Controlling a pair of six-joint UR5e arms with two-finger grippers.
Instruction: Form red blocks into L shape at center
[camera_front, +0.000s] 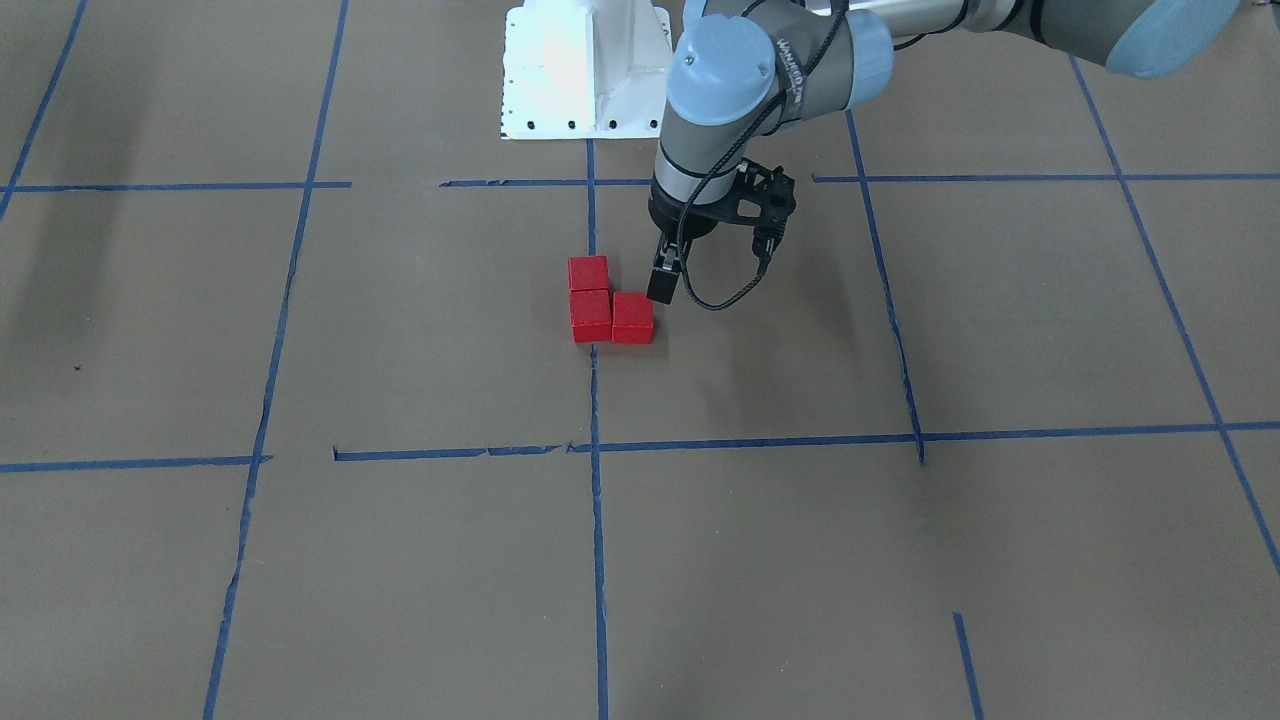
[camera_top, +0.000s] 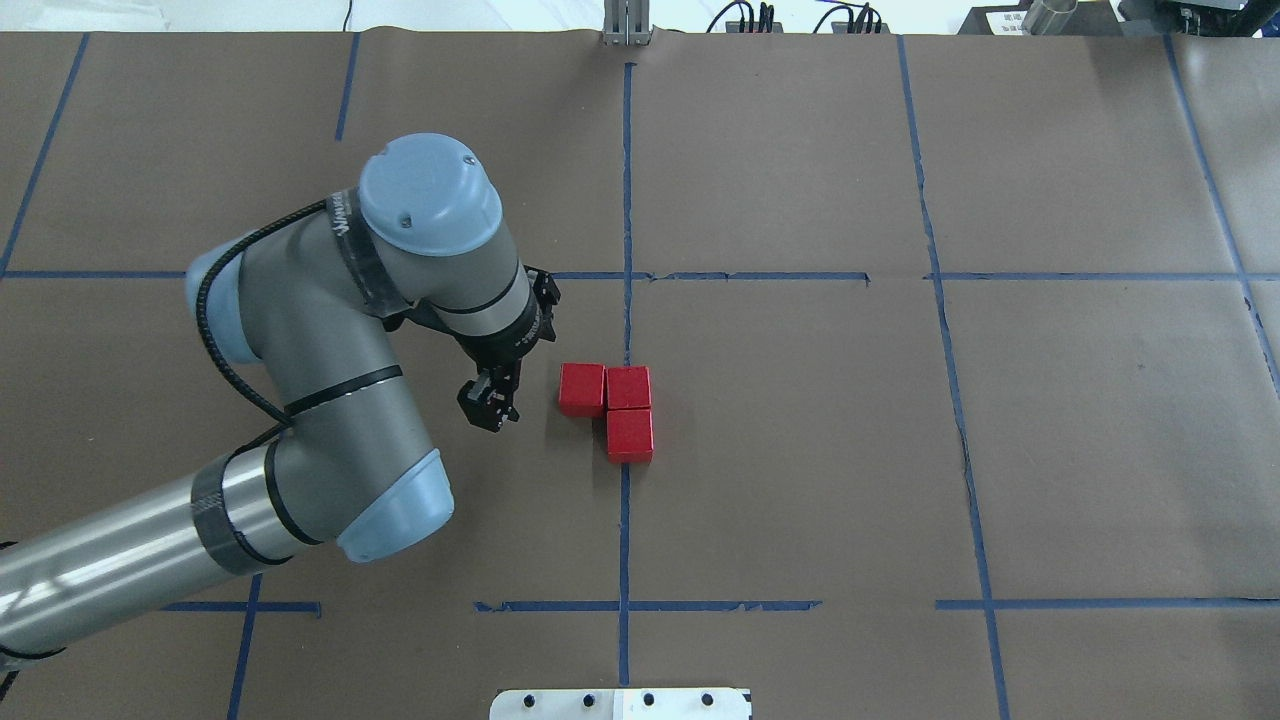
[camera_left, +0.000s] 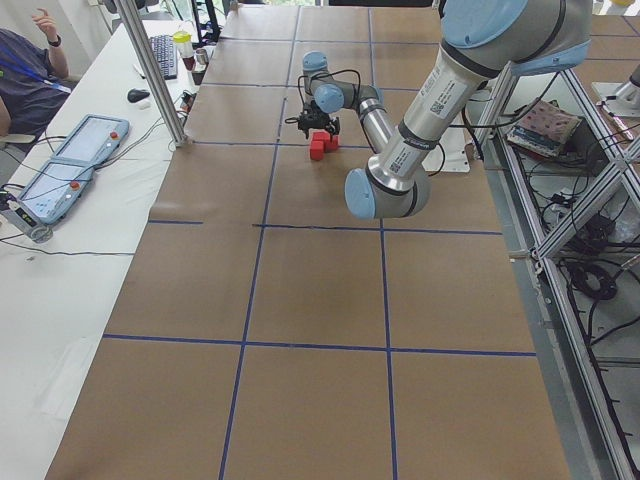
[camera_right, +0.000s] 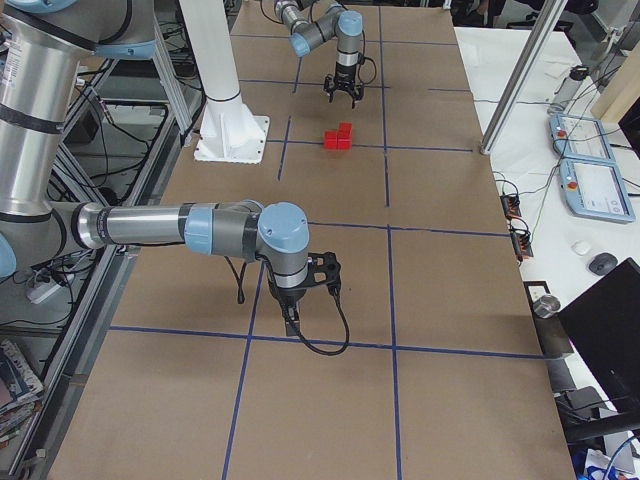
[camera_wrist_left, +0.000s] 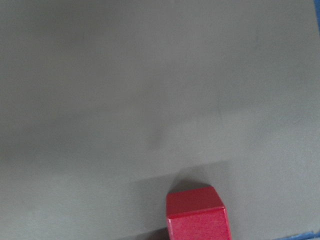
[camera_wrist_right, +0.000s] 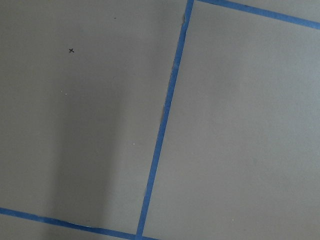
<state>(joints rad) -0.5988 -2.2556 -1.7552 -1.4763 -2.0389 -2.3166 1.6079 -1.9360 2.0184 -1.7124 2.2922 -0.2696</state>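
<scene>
In the overhead view the left arm (camera_top: 300, 400) reaches in from the left edge. A black band (camera_top: 350, 240) round its wrist carries white lettering, too small to read with any certainty. The left gripper (camera_top: 488, 405) hangs low over the counter (camera_top: 1050, 450), pointing down, its jaws apart and holding nothing. It is near the red blocks (camera_top: 628, 387) but not touching them.

The three cubes sit pressed together in an L. One lies just left of the vertical blue tape line (camera_top: 624, 520). The corner cube touches it and sits on the line. The third touches the corner cube on the robot's side, also on the line. They lie in the center (camera_top: 780, 450), where this line parts two taped cells. No face of a cube shows any label. The left wrist view catches one cube at its bottom edge.

Well off to the right, seen only from the table's end, the right gripper (camera_right: 291, 322) points down near a tape crossing; whether its jaws are apart or together I cannot tell. Its wrist view shows a tiny pen-drawn "x" (camera_wrist_right: 71, 50) on the brown paper.
</scene>
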